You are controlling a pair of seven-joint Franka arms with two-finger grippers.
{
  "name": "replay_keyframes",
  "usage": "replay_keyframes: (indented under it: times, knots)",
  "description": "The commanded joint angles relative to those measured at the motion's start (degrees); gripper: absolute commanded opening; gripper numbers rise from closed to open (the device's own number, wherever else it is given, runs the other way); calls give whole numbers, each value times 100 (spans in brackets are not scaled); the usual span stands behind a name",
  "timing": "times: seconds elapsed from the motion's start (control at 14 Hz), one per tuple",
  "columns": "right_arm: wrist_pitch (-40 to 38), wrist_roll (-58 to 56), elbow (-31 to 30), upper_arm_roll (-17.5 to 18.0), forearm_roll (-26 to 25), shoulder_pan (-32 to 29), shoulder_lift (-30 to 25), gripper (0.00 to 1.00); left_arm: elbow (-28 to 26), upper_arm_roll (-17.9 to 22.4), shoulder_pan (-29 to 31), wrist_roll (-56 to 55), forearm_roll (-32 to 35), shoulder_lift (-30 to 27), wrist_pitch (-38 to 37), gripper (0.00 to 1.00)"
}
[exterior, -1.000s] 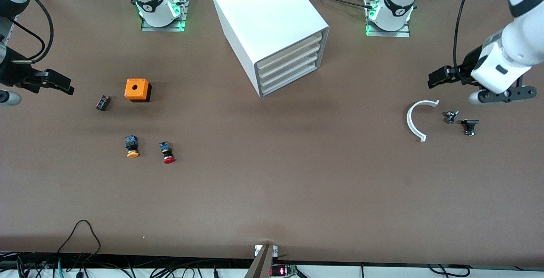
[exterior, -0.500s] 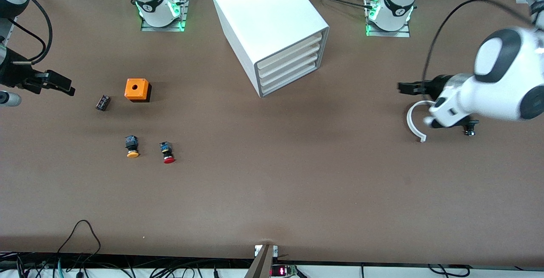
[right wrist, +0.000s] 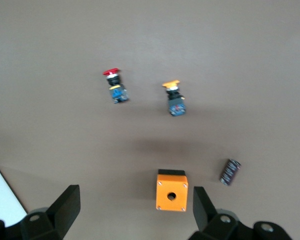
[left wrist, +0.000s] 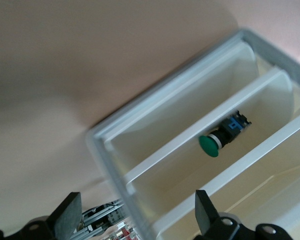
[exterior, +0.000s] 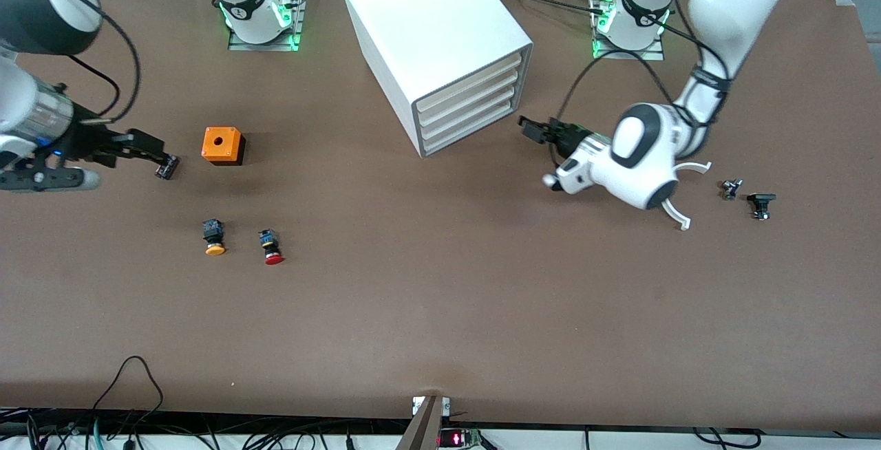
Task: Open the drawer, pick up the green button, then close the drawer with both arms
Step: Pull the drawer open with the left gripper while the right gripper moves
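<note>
The white cabinet (exterior: 440,23) stands at the table's back middle, and its four drawers all look shut. The lowest drawer (exterior: 471,132) sits just above the table. My left gripper (exterior: 528,128) is open and empty, just in front of the drawer fronts. In the left wrist view my left gripper (left wrist: 135,215) faces the trays. The green-capped button (left wrist: 217,141) lies on its side in one tray; I cannot tell which. My right gripper (exterior: 162,157) is open and empty high above the table. A small black cylinder (exterior: 166,166) shows in the right wrist view (right wrist: 132,207).
An orange box (exterior: 222,145), an orange-capped button (exterior: 214,237) and a red-capped button (exterior: 270,246) lie toward the right arm's end. A white curved piece (exterior: 678,216) and two small dark parts (exterior: 731,189) (exterior: 760,204) lie toward the left arm's end.
My left arm has swung from its end of the table over to the cabinet's drawer fronts. My right gripper has moved toward the black cylinder and the orange box.
</note>
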Motion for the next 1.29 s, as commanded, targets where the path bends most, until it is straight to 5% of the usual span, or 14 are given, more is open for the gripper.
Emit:
replay_keyframes:
  times: [0.0, 0.36, 0.57, 0.71, 0.79, 1.0, 1.21]
  knots:
    - [263, -7, 94, -20, 63, 401, 264, 100, -263, -261, -371, 532, -407, -4, 692, 100]
    - [554, -16, 375, -11, 54, 745, 678, 100, -448, -341, -786, 1280, -634, 400, 1530, 95]
    - [563, 2, 455, -11, 62, 842, 758, 100, -491, -419, -935, 1316, -872, 436, 1539, 75]
    - [563, 2, 455, -20, 71, 842, 758, 100, -570, -473, -935, 1325, -908, 428, 1696, 50]
    - [554, -7, 463, -11, 80, 842, 758, 100, -571, -464, -935, 1447, -916, 427, 1697, 1]
    - [528, -68, 655, 33, 80, 1052, 749, 100, -518, -307, -682, 1571, -829, 279, 1697, 0]
    - [572, -95, 1008, 182, 80, 1421, 766, 100, -142, 290, -391, 1641, -776, 269, 1741, 0]
